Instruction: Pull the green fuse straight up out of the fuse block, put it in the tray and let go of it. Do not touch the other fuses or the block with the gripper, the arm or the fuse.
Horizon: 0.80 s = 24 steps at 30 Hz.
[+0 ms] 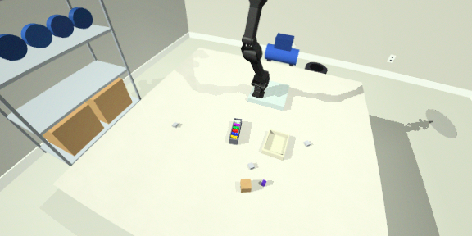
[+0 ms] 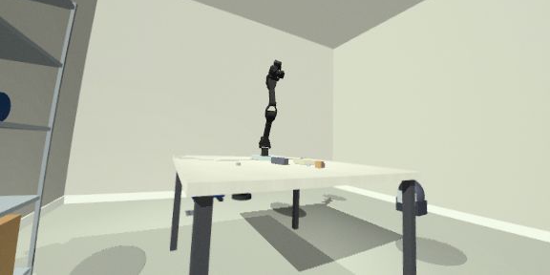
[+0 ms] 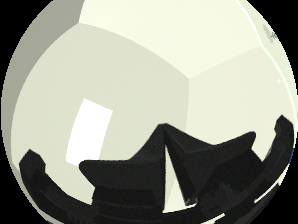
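The green fuse (image 1: 235, 128) sits in the dark fuse block (image 1: 233, 142) (image 2: 280, 160), in a row between the purple and red fuses in the top view. White, blue and yellow fuses also stand in the row. The cream tray (image 1: 274, 156) (image 2: 304, 161) lies to the right of the block and looks empty. My gripper (image 3: 162, 127) (image 2: 282, 74) is shut, its fingertips meeting with nothing between them. It is high above the table, far from block and tray, and the wrist view shows only walls and ceiling. In the top view it is cut off at the top edge.
An orange block (image 1: 246, 185) (image 2: 319, 164) and a small purple cube (image 1: 263, 183) lie in front of the tray. Small grey pieces lie at the left (image 1: 175, 124), front (image 1: 251, 165) and right (image 1: 307, 143). The arm stands on a pale plate (image 1: 275, 101) behind the block.
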Each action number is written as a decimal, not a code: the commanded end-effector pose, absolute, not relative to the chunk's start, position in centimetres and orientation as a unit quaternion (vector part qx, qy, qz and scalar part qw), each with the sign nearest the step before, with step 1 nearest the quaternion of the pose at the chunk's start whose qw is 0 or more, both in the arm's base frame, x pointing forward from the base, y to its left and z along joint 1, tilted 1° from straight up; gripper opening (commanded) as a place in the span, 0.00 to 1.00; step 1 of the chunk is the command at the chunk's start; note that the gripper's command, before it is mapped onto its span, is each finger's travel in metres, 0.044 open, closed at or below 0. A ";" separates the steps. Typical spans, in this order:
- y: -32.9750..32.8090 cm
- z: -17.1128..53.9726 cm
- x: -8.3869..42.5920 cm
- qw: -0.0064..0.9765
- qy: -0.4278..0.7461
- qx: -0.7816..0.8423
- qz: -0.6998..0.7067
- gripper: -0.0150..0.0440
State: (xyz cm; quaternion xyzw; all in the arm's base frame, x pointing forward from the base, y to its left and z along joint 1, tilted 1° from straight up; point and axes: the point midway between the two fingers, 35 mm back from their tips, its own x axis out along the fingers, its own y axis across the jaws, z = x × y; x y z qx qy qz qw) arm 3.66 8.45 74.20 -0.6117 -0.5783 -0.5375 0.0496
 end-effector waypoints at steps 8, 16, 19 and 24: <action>9.7 72.5 -0.2 -0.100 -0.498 -0.611 -0.607 0.38; 13.7 69.9 -4.6 -0.317 -0.346 -0.554 -0.687 0.38; 16.3 68.2 -5.8 -0.413 -0.278 -0.507 -0.704 0.38; 21.3 64.8 -6.0 -0.558 -0.176 -0.403 -0.703 0.38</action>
